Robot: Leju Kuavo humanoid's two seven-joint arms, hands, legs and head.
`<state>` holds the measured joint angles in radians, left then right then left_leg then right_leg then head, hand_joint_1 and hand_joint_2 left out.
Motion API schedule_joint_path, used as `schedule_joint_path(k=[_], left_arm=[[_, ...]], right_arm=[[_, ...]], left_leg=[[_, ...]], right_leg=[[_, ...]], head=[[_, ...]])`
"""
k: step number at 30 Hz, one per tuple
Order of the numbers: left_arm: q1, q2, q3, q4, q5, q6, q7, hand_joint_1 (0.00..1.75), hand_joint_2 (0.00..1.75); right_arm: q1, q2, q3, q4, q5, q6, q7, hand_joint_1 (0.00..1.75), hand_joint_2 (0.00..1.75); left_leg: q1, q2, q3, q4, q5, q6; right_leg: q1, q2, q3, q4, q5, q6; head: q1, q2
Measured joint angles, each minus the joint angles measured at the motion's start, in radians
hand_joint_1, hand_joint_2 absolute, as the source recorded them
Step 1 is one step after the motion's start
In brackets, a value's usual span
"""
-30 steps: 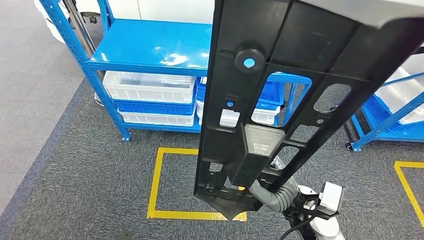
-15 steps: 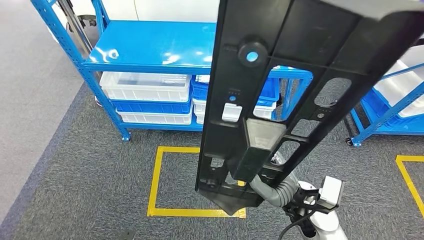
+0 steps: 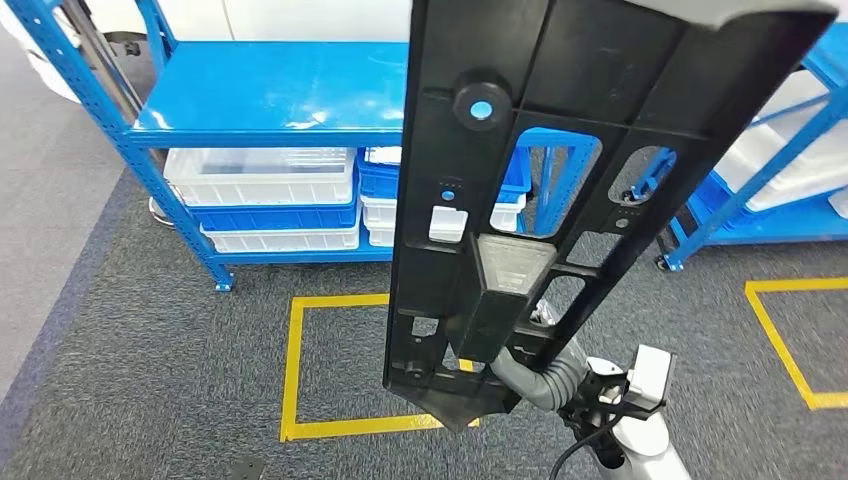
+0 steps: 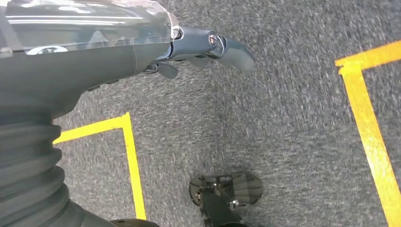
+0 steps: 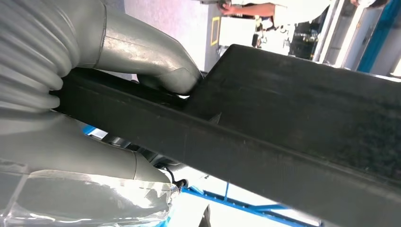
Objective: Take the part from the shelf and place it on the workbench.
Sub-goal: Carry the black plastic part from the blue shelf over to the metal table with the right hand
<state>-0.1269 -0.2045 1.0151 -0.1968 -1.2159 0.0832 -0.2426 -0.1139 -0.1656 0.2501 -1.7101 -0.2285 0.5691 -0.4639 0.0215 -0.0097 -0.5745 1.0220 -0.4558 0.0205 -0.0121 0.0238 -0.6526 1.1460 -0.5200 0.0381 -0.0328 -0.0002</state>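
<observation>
A long black plastic part (image 3: 540, 150) with ribs and cut-outs stands nearly upright before the head view, its lower end over the carpet. My right hand (image 3: 537, 376) grips that lower end from behind; little more than the grey ribbed wrist shows past the part. In the right wrist view the grey thumb (image 5: 156, 64) presses on the part's (image 5: 293, 127) dark edge. My left hand (image 4: 142, 47) hangs above the carpet, its dark fingers (image 4: 222, 45) apart and holding nothing.
A blue shelf (image 3: 280, 95) with white and blue bins (image 3: 260, 175) on its lower level stands ahead. A second blue rack (image 3: 780, 150) is at the right. Yellow tape squares (image 3: 290, 370) (image 3: 780, 340) mark the grey carpet. A person (image 5: 255, 8) stands far off.
The whole picture has shifted: the shelf and floor squares slid left, so the camera has turned to the right. The part stays in my right hand's grip.
</observation>
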Motion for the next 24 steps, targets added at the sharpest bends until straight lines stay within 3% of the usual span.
schedule_joint_path(k=[2,3,4,5,7,9,12,14,16,18,19,21,22,24], left_arm=[[0.002,0.000,0.000,0.000,0.000,0.000,0.000,0.00,1.75],[0.003,0.000,0.000,0.000,-0.001,0.000,0.000,0.00,1.75],[0.002,0.000,0.000,0.000,-0.001,0.000,0.000,0.00,1.75],[0.002,0.000,0.000,0.000,-0.002,0.000,0.000,0.00,1.75],[0.000,-0.002,0.000,0.000,-0.004,0.000,0.000,0.00,1.75],[0.000,-0.003,0.000,0.000,-0.007,0.000,0.001,0.00,1.75],[-0.002,-0.004,0.000,0.000,-0.011,-0.001,0.002,0.00,1.75],[-0.004,-0.005,0.000,0.000,-0.011,-0.002,0.002,0.00,1.75],[-0.002,-0.004,0.000,0.000,-0.011,-0.001,0.003,0.00,1.75],[0.001,-0.003,0.000,0.000,-0.009,-0.001,0.003,0.00,1.75],[0.001,-0.003,0.000,0.000,-0.008,-0.001,0.003,0.00,1.75],[-0.001,-0.002,0.000,0.000,-0.005,0.000,0.003,0.00,1.75],[-0.002,-0.001,0.000,0.000,-0.005,0.001,0.003,0.00,1.75],[-0.002,0.000,0.000,0.000,-0.004,0.002,0.002,0.00,1.75]], right_arm=[[0.001,0.001,0.001,0.001,0.000,-0.003,0.002,1.73,1.75],[0.003,0.002,0.001,0.002,0.002,-0.005,0.003,1.73,1.75],[0.004,0.002,0.002,0.002,0.004,-0.007,0.004,1.73,1.75],[0.005,0.002,0.002,0.002,0.006,-0.010,0.006,1.73,1.75],[0.005,0.002,0.002,0.000,0.008,-0.015,0.009,1.73,1.75],[0.006,0.004,0.002,-0.005,0.009,-0.018,0.010,1.73,1.75],[0.014,0.006,0.002,-0.015,0.009,-0.019,0.011,1.73,1.75],[0.020,0.007,0.002,-0.020,0.009,-0.018,0.010,1.73,1.75],[0.024,0.008,0.002,-0.023,0.009,-0.017,0.010,1.73,1.75],[0.031,0.009,0.002,-0.023,0.008,-0.014,0.008,1.73,1.75],[0.034,0.009,0.002,-0.023,0.008,-0.012,0.006,1.73,1.75],[0.036,0.009,0.002,-0.023,0.007,-0.008,0.001,1.73,1.75],[0.036,0.009,0.002,-0.023,0.007,-0.006,-0.001,1.73,1.75],[0.034,0.009,0.003,-0.023,0.007,-0.003,-0.003,1.73,1.75]], left_leg=[[-0.003,0.021,-0.001,0.000,-0.001,0.002],[-0.003,0.031,-0.002,0.000,-0.001,0.002],[-0.004,0.041,-0.001,0.000,-0.002,0.003],[-0.005,0.050,0.001,0.000,-0.002,0.003],[-0.009,0.067,0.004,0.000,-0.005,0.000],[-0.014,0.083,0.006,0.001,-0.008,-0.007],[-0.016,0.101,0.011,-0.001,-0.013,-0.021],[-0.015,0.071,-0.003,0.044,-0.048,-0.030],[-0.013,0.032,-0.055,0.167,-0.114,-0.035],[-0.012,0.019,-0.102,0.269,-0.146,-0.038],[-0.011,0.018,-0.103,0.269,-0.132,-0.039],[-0.007,0.003,-0.057,0.162,-0.059,-0.039],[-0.004,-0.021,-0.028,0.097,-0.031,-0.038],[0.002,-0.059,0.005,0.020,-0.012,-0.034]], right_leg=[[-0.002,-0.014,-0.061,0.128,-0.049,0.005],[-0.002,-0.017,-0.074,0.156,-0.051,0.006],[-0.002,-0.019,-0.067,0.144,-0.035,0.004],[-0.001,-0.025,-0.041,0.094,-0.004,0.000],[0.009,-0.060,0.031,-0.048,0.054,-0.015],[0.020,-0.084,0.065,-0.123,0.071,-0.029],[0.021,-0.061,0.065,-0.136,0.075,-0.042],[0.013,-0.042,0.072,-0.150,0.084,-0.052],[0.009,-0.021,0.073,-0.153,0.087,-0.057],[0.009,0.003,0.072,-0.150,0.087,-0.058],[0.009,0.016,0.072,-0.148,0.087,-0.058],[0.007,0.042,0.072,-0.141,0.084,-0.053],[0.008,0.054,0.070,-0.135,0.081,-0.049],[0.007,0.077,0.058,-0.122,0.079,-0.037]], head=[[0.000,0.000],[0.000,0.000],[0.000,0.000],[0.000,0.000],[0.000,0.000],[0.000,0.000],[0.000,0.000],[0.000,0.000],[0.000,0.000],[0.000,0.000],[0.000,0.000],[0.000,0.000],[0.000,0.000],[0.000,0.000]])
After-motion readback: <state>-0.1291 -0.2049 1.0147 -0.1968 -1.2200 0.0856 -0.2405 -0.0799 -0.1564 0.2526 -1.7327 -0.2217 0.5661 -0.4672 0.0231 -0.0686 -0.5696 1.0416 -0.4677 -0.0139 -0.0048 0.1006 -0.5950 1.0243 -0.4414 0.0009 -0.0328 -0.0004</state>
